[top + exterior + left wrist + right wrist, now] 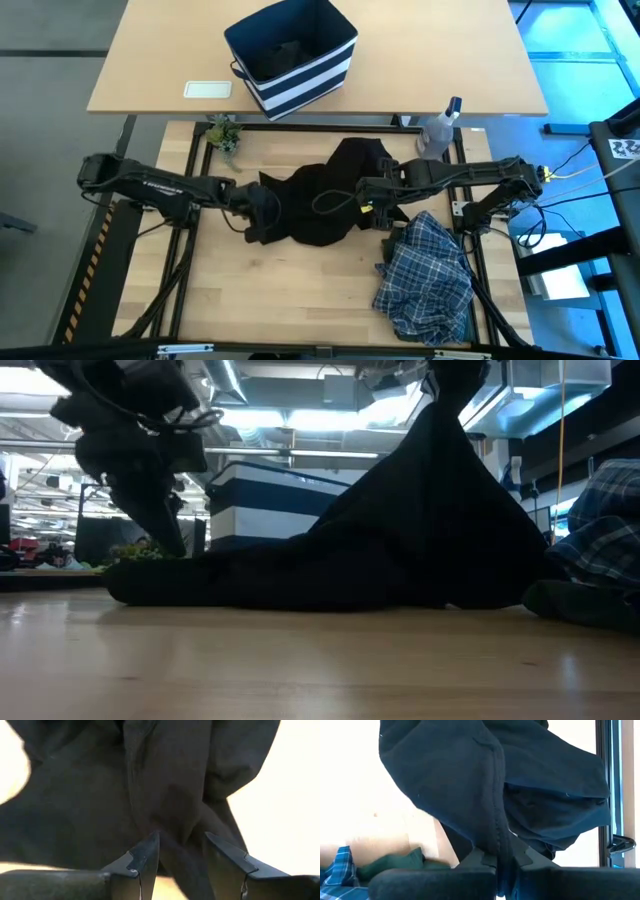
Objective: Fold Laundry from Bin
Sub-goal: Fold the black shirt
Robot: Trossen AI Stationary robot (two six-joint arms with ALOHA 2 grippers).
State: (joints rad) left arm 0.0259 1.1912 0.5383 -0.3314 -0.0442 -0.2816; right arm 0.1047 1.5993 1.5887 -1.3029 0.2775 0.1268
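Observation:
A black garment (320,200) lies spread across the middle of the table. My right gripper (375,205) is shut on it and holds one part up, so in the low view the cloth (420,510) slopes like a tent down to the tabletop. My left gripper (182,852) is open and low at the garment's left end (255,210), its fingers on either side of a raised fold. A blue-and-white plaid shirt (425,275) lies crumpled at the near right, with a dark olive-green garment (395,862) beside it. The striped navy bin (290,55) stands on the far table. My left gripper has a fold of the black garment (175,815) running between its open fingers (145,855); whether they touch the cloth I cannot tell. My right gripper pinches a seamed ridge of the black garment (496,827) between its two shut fingers. They come from above, slanting down. That part is lifted and the cloth hangs below, its left part lying on the table (250,585).
A clear spray bottle (440,130) stands at the far right of the work table and a small green plant (225,135) at the far left. A white flat object (208,89) lies left of the bin. Bare wood shows at the near left (270,300).

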